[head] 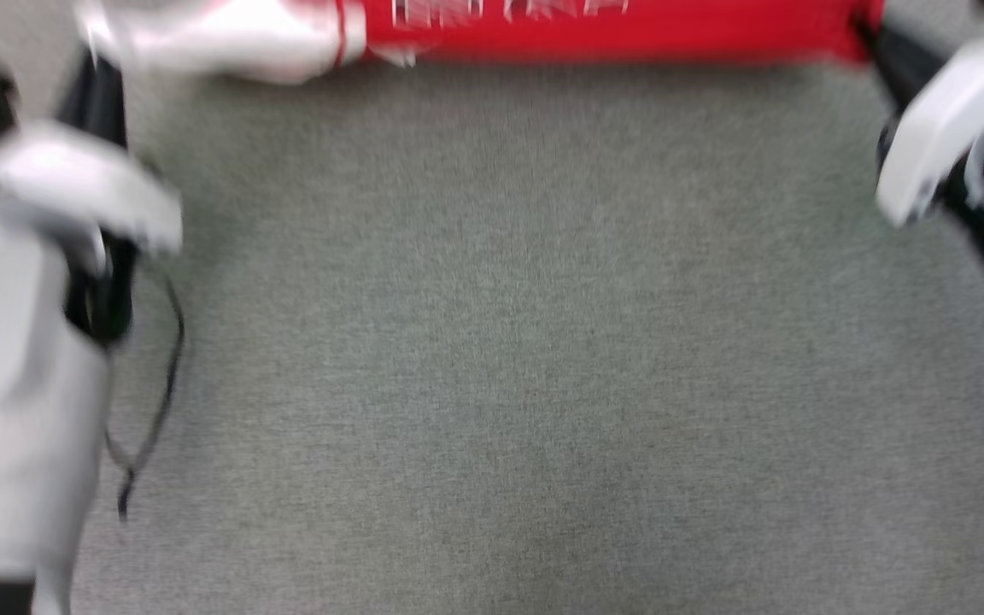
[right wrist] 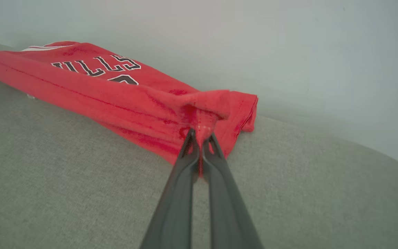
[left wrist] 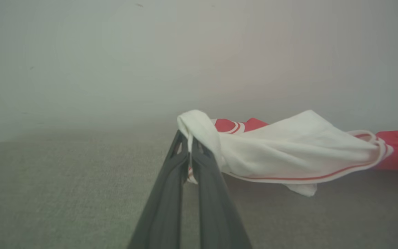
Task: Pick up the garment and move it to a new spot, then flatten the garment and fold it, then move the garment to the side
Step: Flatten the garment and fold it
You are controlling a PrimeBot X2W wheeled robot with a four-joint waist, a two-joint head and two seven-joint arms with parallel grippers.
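The garment (head: 612, 34) is a red jersey stretched along the far edge of the grey surface in the blurred head view, with a white sleeve at its left end. My left gripper (left wrist: 189, 145) is shut on that white sleeve (left wrist: 288, 148), which has red-striped trim. My right gripper (right wrist: 200, 136) is shut on a bunched red corner of the garment (right wrist: 116, 93); black white-edged lettering faces up further along it. In the head view the left gripper (head: 92, 51) and right gripper (head: 872, 43) stand at the garment's two ends.
A grey fabric surface (head: 500, 342) spreads wide in front of the garment. A thin dark cable (head: 159, 401) hangs beside my pale left forearm (head: 14, 410). A pale wall (right wrist: 288, 41) rises behind the surface's far edge.
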